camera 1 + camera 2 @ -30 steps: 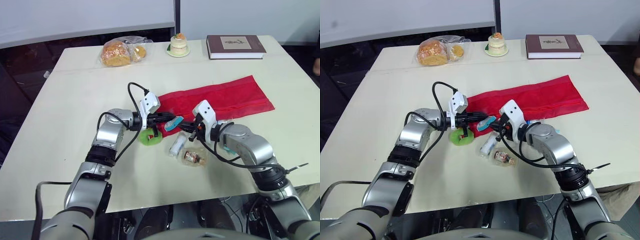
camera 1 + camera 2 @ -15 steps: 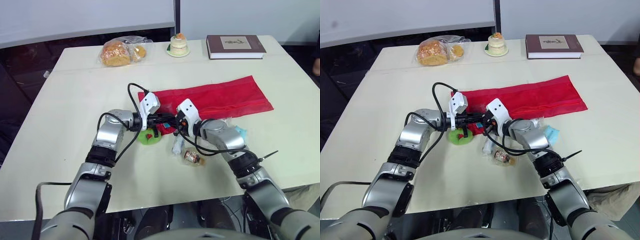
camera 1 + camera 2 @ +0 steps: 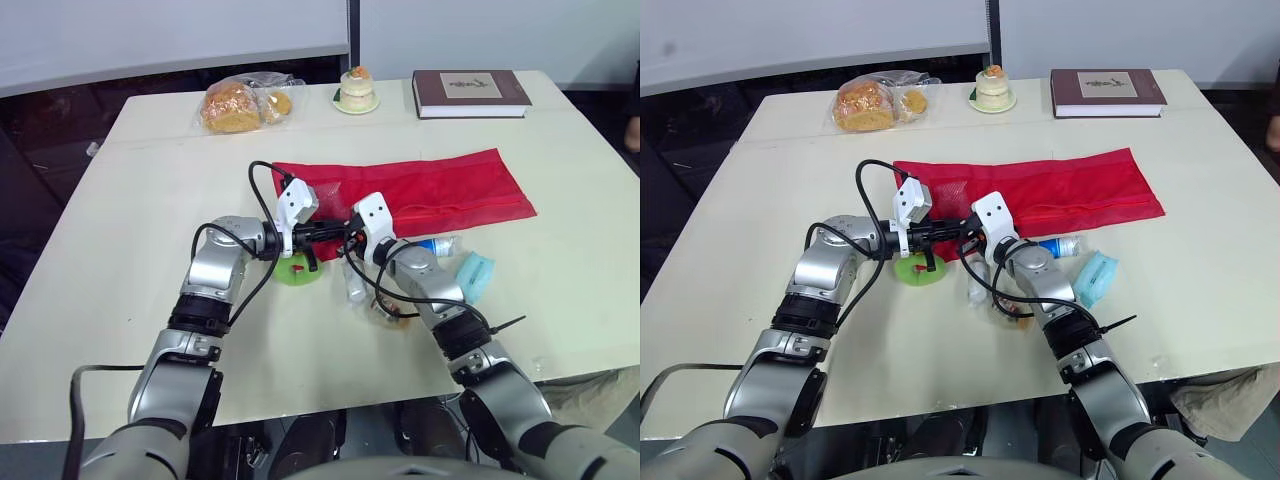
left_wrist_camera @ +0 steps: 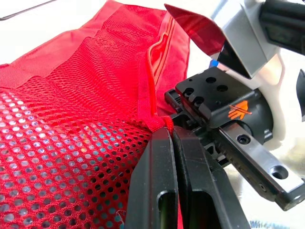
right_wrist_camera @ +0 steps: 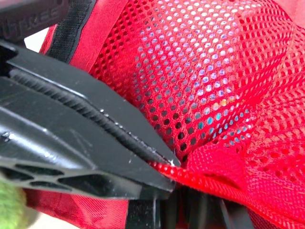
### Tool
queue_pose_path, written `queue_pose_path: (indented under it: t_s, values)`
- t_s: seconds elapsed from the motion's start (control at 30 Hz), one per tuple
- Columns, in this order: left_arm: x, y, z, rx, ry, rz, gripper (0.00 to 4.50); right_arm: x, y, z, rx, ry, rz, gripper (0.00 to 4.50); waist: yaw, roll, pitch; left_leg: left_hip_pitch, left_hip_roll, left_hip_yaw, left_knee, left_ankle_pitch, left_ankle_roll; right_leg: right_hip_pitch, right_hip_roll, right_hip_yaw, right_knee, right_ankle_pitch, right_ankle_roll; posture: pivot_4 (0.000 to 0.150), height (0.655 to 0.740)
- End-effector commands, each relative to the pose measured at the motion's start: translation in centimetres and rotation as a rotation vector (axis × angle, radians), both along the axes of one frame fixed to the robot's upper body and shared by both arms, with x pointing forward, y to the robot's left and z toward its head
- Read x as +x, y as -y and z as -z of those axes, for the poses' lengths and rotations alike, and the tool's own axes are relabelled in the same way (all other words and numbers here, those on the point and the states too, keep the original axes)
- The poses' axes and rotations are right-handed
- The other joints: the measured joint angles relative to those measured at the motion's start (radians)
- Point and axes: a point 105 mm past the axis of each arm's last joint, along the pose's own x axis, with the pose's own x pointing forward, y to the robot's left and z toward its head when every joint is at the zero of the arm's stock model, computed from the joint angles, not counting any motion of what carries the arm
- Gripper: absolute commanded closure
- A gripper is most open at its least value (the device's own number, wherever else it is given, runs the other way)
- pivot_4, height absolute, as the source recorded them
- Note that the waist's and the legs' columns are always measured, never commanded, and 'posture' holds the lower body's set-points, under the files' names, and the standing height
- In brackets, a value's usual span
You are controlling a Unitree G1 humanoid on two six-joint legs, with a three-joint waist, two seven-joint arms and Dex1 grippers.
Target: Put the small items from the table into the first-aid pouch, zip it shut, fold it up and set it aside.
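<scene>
My left claw (image 4: pixel 167 138) is clamped on the near left corner of the pouch (image 3: pixel 430 190), whose length runs off to my right. My right claw (image 3: pixel 348 240) meets it there and pinches the pouch too.

The right gripper (image 3: pixel 347 231) has moved to the left and now meets the left gripper (image 3: pixel 333 230) at the near edge of the red pouch (image 3: pixel 440 190), whose left end now lies further left. With the right arm shifted, a teal packet (image 3: pixel 474 275) and a small bottle (image 3: pixel 437 245) now lie uncovered beside it.
</scene>
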Motion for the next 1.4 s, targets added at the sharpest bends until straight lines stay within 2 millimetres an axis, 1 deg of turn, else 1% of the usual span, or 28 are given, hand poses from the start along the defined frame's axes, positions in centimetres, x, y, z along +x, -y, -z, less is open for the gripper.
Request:
queue_pose_path:
  t_s: [0.03,0.17,0.37,0.5,0.57,0.6,0.67,0.73,0.77,0.8,0.87,0.9,0.93,0.97,1.0,1.03,1.1,1.13,1.17,1.27,1.3,1.37,1.4]
  values:
    - [-0.7,0.5,0.6,0.015,-0.013,0.047,4.5,-0.4,0.0,-2.6,0.043,0.078,-0.047,4.4,0.001,0.0,0.0,0.0,0.0,0.0,0.0,0.0,0.0,0.0,0.0,0.0,0.0,0.0,0.0,0.15,0.7289]
    - [0.4,-0.6,0.2,0.013,0.002,-0.009,4.5,-2.0,1.3,-2.2,-0.011,0.072,-0.133,4.4,0.003,0.0,0.0,0.0,0.0,0.0,0.0,0.0,0.0,0.0,0.0,0.0,0.0,0.0,0.0,0.15,0.7289]
    - [1.2,-1.6,0.1,0.043,0.036,-0.039,4.5,-4.3,3.2,-2.1,-0.077,0.101,-0.209,4.4,0.002,0.0,0.0,0.0,0.0,0.0,0.0,0.0,0.0,0.0,0.0,0.0,0.0,0.0,0.0,0.15,0.7289]
    - [1.7,-2.6,0.0,0.052,0.055,-0.074,4.5,-5.5,5.4,-4.7,-0.027,0.187,-0.202,4.4,0.004,0.0,0.0,0.0,0.0,0.0,0.0,0.0,0.0,0.0,0.0,0.0,0.0,0.0,0.0,0.15,0.7289]
    - [2.0,-3.4,-0.1,0.066,0.069,-0.1,4.5,-6.4,6.5,-6.1,0.009,0.246,-0.22,4.4,0.005,0.0,0.0,0.0,0.0,0.0,0.0,0.0,0.0,0.0,0.0,0.0,0.0,0.0,0.0,0.15,0.7289]
    - [2.1,-3.8,0.0,0.074,0.075,-0.109,4.5,-6.8,7.0,-6.4,0.016,0.258,-0.223,4.4,0.005,0.0,0.0,0.0,0.0,0.0,0.0,0.0,0.0,0.0,0.0,0.0,0.0,0.0,0.0,0.15,0.7289]
    - [2.2,-4.9,0.1,0.096,0.074,-0.132,4.5,-7.4,8.4,-7.3,0.034,0.284,-0.204,4.4,0.005,0.0,0.0,0.0,0.0,0.0,0.0,0.0,0.0,0.0,0.0,0.0,0.0,0.0,0.0,0.15,0.7289]
    - [1.9,-6.1,0.3,0.136,0.071,-0.14,4.5,-8.1,9.9,-8.7,0.132,0.289,-0.182,4.4,0.004,0.0,0.0,0.0,0.0,0.0,0.0,0.0,0.0,0.0,0.0,0.0,0.0,0.0,0.0,0.15,0.7289]
    - [2.0,-6.9,0.2,0.162,0.083,-0.157,4.5,-8.7,10.7,-9.2,0.151,0.3,-0.175,4.4,0.004,0.0,0.0,0.0,0.0,0.0,-0.001,0.0,0.0,0.0,0.0,0.0,0.0,0.0,0.0,0.15,0.7289]
    - [2.0,-7.4,0.2,0.178,0.093,-0.168,4.5,-9.1,11.3,-9.4,0.158,0.305,-0.172,4.18,0.004,0.0,0.0,0.0,0.0,0.0,-0.001,0.0,0.0,0.0,0.0,0.0,0.0,0.0,0.0,0.15,0.7289]
    - [2.6,-9.0,-0.2,0.216,0.127,-0.226,4.5,-10.2,12.7,-9.1,0.135,0.303,-0.155,3.63,0.007,0.0,0.0,0.0,0.0,0.0,-0.001,0.0,0.0,0.0,0.0,0.0,0.0,0.0,0.0,0.15,0.7289]
    - [2.8,-9.5,-0.4,0.225,0.137,-0.246,4.5,-10.7,13.4,-9.0,0.129,0.297,-0.143,3.21,0.01,0.0,0.0,0.0,0.0,0.0,-0.001,0.0,0.0,0.0,0.0,0.0,0.0,0.0,0.0,0.15,0.7289]
    - [2.9,-9.8,-0.5,0.23,0.144,-0.257,4.5,-11.0,13.8,-8.9,0.125,0.293,-0.136,2.63,0.012,0.0,0.0,0.0,0.0,0.0,-0.001,0.0,0.0,0.0,0.0,-0.001,-0.001,0.0,0.0,0.15,0.7289]
    - [2.9,-10.0,-0.6,0.241,0.15,-0.257,4.5,-11.5,14.4,-8.9,0.118,0.285,-0.13,2.34,0.013,0.0,0.0,0.0,0.0,0.0,-0.001,0.0,0.0,0.001,0.0,-0.001,-0.001,0.0,0.0,0.15,0.7289]
    - [2.9,-10.1,-0.6,0.248,0.155,-0.255,4.5,-11.8,14.8,-8.8,0.112,0.279,-0.127,1.95,0.015,0.0,0.0,0.0,0.0,0.0,-0.001,0.0,0.0,0.001,0.0,0.0,0.0,0.0,0.0,0.15,0.7289]
    - [2.8,-10.3,-0.5,0.266,0.159,-0.251,4.5,-12.4,15.6,-8.9,0.105,0.273,-0.109,1.41,0.016,0.0,0.0,0.0,0.0,0.0,0.0,0.0,0.0,0.001,0.0,0.0,0.0,0.0,0.0,0.15,0.7289]
    - [2.6,-10.6,-0.1,0.289,0.161,-0.247,4.5,-13.4,16.9,-9.3,0.109,0.263,-0.08,0.79,0.02,0.0,0.0,0.0,0.0,0.001,0.0,0.0,0.0,0.001,0.0,0.0,0.0,0.0,0.0,0.15,0.7289]
    - [2.6,-10.7,-0.1,0.293,0.162,-0.245,4.5,-14.0,17.3,-9.5,0.107,0.256,-0.074,0.32,0.026,-0.001,0.0,0.0,0.0,0.0,0.0,0.0,0.0,0.001,0.0,0.0,0.0,0.0,0.0,0.15,0.7289]
    - [2.6,-10.6,0.0,0.286,0.156,-0.242,4.5,-14.7,17.6,-9.3,0.094,0.239,-0.078,0.06,0.026,-0.002,0.0,0.0,0.0,0.0,0.0,0.0,0.0,0.001,0.0,0.0,-0.001,0.0,0.0,0.15,0.7289]
    - [2.4,-10.1,-0.1,0.249,0.141,-0.229,4.5,-16.4,18.1,-8.9,0.065,0.197,-0.081,0.06,0.034,-0.002,0.0,0.0,0.001,0.0,0.0,0.0,0.0,0.001,0.0,-0.001,0.0,0.0,0.0,0.15,0.7289]
    - [2.3,-9.9,-0.2,0.241,0.14,-0.223,3.91,-16.6,18.2,-8.9,0.061,0.19,-0.077,0.0,0.033,-0.002,0.0,0.0,0.001,0.0,0.0,0.0,0.0,0.002,0.0,-0.001,0.0,0.0,0.0,0.15,0.7289]
    - [2.2,-9.4,-0.7,0.243,0.162,-0.19,3.23,-16.9,18.3,-8.8,0.051,0.182,-0.069,0.0,0.033,-0.002,0.0,0.001,0.001,0.0,0.001,0.0,0.001,0.004,0.0,0.0,0.0,0.0,0.0,0.15,0.7289]
    - [2.2,-8.9,-1.1,0.244,0.184,-0.171,2.97,-17.0,18.3,-8.9,0.052,0.181,-0.069,0.0,0.034,-0.002,0.0,0.001,0.001,0.001,0.001,0.0,0.001,0.004,0.0,0.0,0.0,0.0,0.0,0.15,0.7289]
